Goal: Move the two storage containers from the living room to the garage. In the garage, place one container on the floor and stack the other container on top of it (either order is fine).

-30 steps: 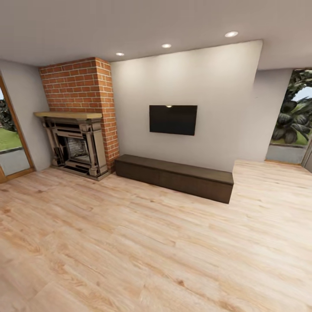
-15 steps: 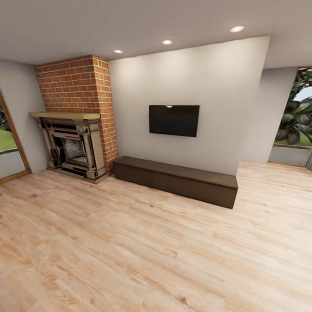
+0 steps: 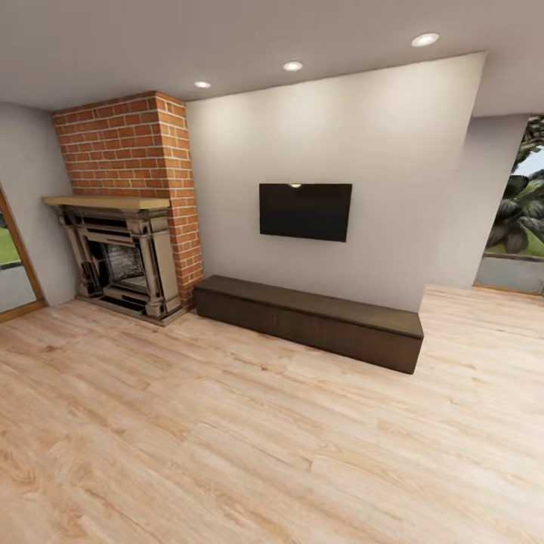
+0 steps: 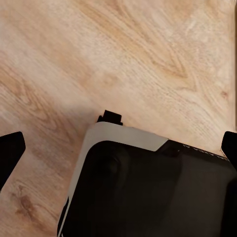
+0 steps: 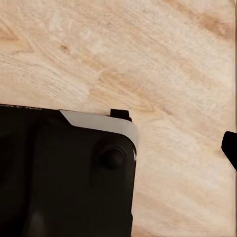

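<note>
Facing a plain pale wall (image 3: pixel 363 181) of the living room, over a light wood-plank floor (image 3: pixel 249 446). On that wall, a flat black rectangular television (image 3: pixel 305 211); beneath it, along the floor, a long low dark brown wooden cabinet (image 3: pixel 310 321). Left of these, an ornate stone fireplace (image 3: pixel 121 257) under a red brick chimney breast (image 3: pixel 132 159). At the far right, an opening onto green foliage (image 3: pixel 525 204).

Left claw (image 4: pixel 118 148): black fingertips (image 4: pixel 10 150) at opposite edges of the wrist picture, spread wide, nothing between but the robot's own black-and-white base (image 4: pixel 148 192) above planks. Right claw: one fingertip (image 5: pixel 229 148) visible, spread impossible to judge.

No red-orange storage containers anywhere here.
</note>
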### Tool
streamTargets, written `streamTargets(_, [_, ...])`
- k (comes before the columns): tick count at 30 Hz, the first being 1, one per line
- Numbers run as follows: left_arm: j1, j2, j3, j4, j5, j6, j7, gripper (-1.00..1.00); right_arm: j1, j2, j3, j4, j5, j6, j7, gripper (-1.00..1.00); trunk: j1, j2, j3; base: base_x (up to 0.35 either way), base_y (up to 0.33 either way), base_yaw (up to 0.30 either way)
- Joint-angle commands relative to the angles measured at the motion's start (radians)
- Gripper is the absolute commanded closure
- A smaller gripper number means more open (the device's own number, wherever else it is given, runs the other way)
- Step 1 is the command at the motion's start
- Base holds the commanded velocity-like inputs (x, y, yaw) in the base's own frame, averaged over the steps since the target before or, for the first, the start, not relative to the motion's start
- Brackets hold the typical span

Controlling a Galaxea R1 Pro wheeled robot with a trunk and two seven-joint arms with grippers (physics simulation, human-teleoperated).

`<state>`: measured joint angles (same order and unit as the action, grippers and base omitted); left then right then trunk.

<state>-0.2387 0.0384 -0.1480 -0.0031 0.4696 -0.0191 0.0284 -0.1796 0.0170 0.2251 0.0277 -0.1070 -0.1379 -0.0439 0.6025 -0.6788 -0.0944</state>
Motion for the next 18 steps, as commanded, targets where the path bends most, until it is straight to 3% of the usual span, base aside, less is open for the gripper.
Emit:
streamTargets(1, [-0.001,0.0,-0.009,0.0,0.007,-0.002,0.002,-1.0,-0.001,0.001,0.009,0.003,-0.011,-0.006,-0.004,-1.0,0.001,-0.001,-0.002,0.323,0.0,0.0])
streamTargets(7, [-0.001,0.0,-0.009,0.0,0.007,-0.001,0.003,-1.0,-0.001,0.007,0.007,0.003,-0.008,-0.017,-0.011,-1.0,0.001,-0.001,-0.002,0.323,0.0,0.078])
streamTargets(18, [-0.001,0.0,-0.009,0.0,0.007,-0.002,0.002,-1.0,-0.001,0.006,0.004,0.003,-0.017,-0.019,-0.011,-1.0,0.001,-0.001,-0.002,0.323,0.0,0.251])
